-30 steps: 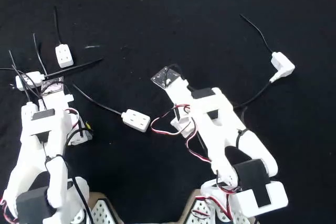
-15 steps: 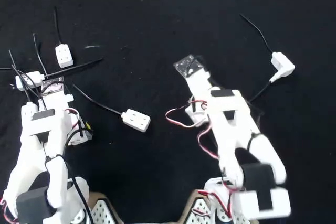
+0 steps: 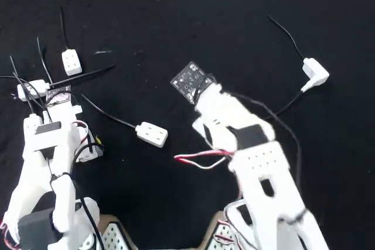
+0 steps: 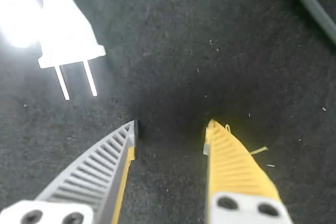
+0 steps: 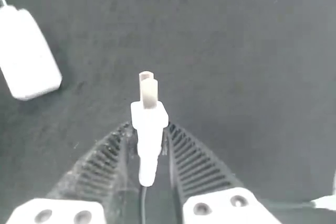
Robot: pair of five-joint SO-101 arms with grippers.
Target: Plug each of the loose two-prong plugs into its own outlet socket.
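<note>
My right gripper (image 5: 148,129) is shut on a white two-prong plug (image 5: 148,109), prongs pointing away from it, held above the black cloth; a white socket block (image 5: 26,53) lies off to one side ahead. In the high view this gripper (image 3: 190,82) sits mid-table, a little beyond and to the right of a white outlet socket (image 3: 152,134). My left gripper (image 4: 170,129) stands open just over the cloth, with a loose white plug (image 4: 65,30) lying ahead of one finger, prongs toward me. That gripper (image 3: 57,95) is at the far left beside the plug (image 3: 30,89).
Another outlet socket (image 3: 71,61) lies at the back left among several black cables (image 3: 88,76). An angled white plug (image 3: 315,72) with its cable rests at the right. The black table (image 3: 193,27) stretches wide behind the arms.
The right arm closed on the plug and lifted it; its gripper is still near mid-table. The left arm has kept still.
</note>
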